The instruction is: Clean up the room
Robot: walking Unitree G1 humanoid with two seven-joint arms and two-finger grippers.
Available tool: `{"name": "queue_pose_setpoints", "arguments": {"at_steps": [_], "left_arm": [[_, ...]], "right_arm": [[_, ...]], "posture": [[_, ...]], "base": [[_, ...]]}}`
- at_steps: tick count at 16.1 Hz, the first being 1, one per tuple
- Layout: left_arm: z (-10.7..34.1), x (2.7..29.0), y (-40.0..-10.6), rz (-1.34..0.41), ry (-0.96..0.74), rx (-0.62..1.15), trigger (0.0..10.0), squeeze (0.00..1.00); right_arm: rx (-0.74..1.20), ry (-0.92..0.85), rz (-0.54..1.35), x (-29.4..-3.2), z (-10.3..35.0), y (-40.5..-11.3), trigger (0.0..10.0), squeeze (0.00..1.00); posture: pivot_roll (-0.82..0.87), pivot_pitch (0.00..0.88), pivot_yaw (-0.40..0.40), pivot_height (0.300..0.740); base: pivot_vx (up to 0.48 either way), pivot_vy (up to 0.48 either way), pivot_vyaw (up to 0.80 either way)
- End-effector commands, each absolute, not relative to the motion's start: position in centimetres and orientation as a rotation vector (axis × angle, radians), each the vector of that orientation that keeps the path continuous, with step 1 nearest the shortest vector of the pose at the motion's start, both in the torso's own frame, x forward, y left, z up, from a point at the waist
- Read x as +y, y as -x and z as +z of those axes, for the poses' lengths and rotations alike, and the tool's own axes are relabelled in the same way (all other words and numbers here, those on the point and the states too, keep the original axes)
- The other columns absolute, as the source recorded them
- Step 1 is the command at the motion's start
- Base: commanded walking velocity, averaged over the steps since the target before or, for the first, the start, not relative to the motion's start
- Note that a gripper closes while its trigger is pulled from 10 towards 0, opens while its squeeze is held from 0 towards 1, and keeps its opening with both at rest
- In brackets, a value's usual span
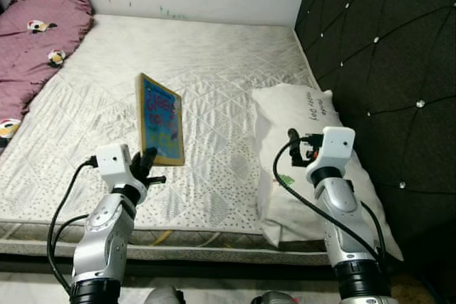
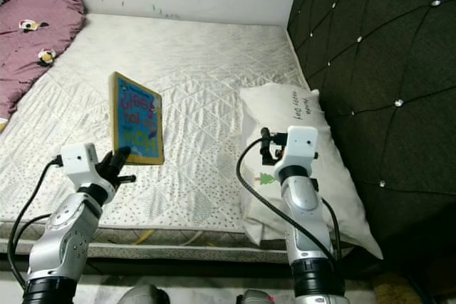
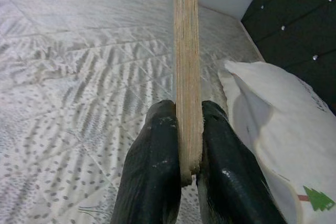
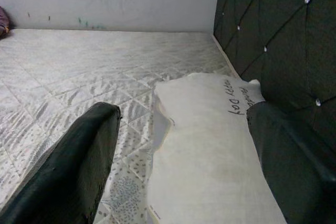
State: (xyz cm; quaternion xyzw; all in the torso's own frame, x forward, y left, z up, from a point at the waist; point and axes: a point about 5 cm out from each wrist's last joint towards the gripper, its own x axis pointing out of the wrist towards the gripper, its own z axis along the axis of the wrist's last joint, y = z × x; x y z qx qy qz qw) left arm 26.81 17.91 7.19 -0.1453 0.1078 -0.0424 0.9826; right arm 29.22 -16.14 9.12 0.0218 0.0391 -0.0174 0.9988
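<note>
Book [image 1: 159,119] stands up in the air over the bed [image 1: 214,55]; the left gripper [image 3: 188,156] squeezes its bottom edge tight; the right gripper [image 4: 184,166] waits wide open above the pillow [image 1: 299,147]; held so low, the book might tip and fall.

The right pincer [image 4: 184,166] hung with its fingers [image 4: 79,166] spread wide above the white pillow [image 4: 210,156], which lay on the quilted mattress [image 4: 79,66] beside the dark tufted headboard [image 4: 273,30].
</note>
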Motion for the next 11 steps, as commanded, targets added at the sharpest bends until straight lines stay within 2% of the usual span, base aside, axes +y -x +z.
{"name": "queue_pose_setpoints", "arguments": {"at_steps": [1, 5, 11], "left_arm": [[8.39, 17.52, -27.14, -0.122, 0.294, 0.169, 10.0, 0.00], [8.39, 17.57, -27.12, -0.114, 0.280, 0.166, 10.0, 0.00], [8.37, 17.52, -27.11, -0.117, 0.268, 0.169, 10.0, 0.00]], "right_arm": [[0.057, -0.044, -0.042, -16.43, 9.63, -29.14, 10.0, 0.00], [0.059, -0.046, -0.029, -16.33, 9.63, -29.08, 10.0, 0.00], [0.061, -0.048, -0.026, -16.30, 9.65, -29.07, 10.0, 0.00]], "posture": [[-0.01, 0.000, -0.032, 0.740], [-0.01, 0.000, -0.032, 0.736], [-0.01, 0.000, -0.031, 0.668]], "base": [[0.000, 0.000, 0.00], [0.000, 0.000, 0.00], [0.000, 0.000, 0.00]]}}
